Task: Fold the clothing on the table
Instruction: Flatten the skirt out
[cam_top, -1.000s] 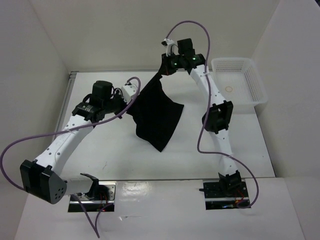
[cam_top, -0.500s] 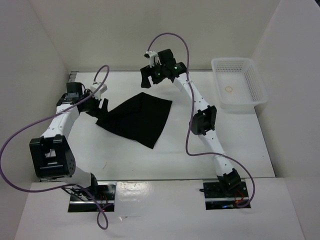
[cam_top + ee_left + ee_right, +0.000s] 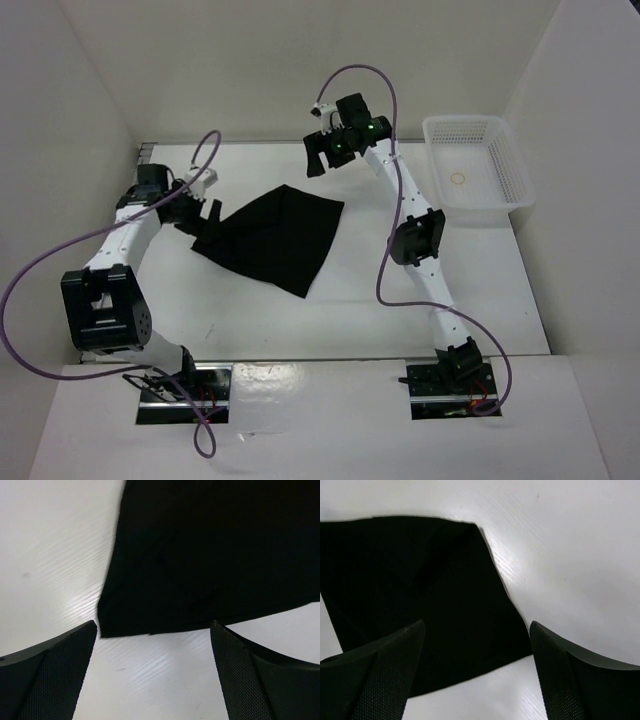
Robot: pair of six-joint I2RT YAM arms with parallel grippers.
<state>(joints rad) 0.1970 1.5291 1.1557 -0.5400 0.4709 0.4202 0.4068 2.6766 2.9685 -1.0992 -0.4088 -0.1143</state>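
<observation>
Plainly, both claws stand wide with nothing between their fingers. The left claw (image 3: 204, 212) hangs raised, just beside the near-left corner of the black garment (image 3: 270, 235). Its fingertips do not touch the worktop (image 3: 240, 310) but hang well over it.

In the left wrist view the left claw (image 3: 152, 630) faces the black garment (image 3: 210, 555) head on. One cloth corner lies just ahead of the left-hand finger (image 3: 55, 675), and the hem runs across the gap towards the other finger. White worktop (image 3: 50, 540) shows to the side of the cloth and beneath the claw.

The right claw (image 3: 318, 160) hangs raised beyond the garment's far corner, apart from the cloth. In its own view the right claw (image 3: 477, 625) looks down on the black garment (image 3: 420, 590), which fills the space under and ahead of the left-hand finger (image 3: 375, 675). Its pointed corner lies ahead of the gap, and another corner lies close beside the other finger.

The garment lies flat between the two claws as a four-sided dark patch. To the right of the right claw, well apart from it, a white mesh basket (image 3: 505, 170) stands at the worktop's far corner, with a small ring (image 3: 458, 179) inside.
</observation>
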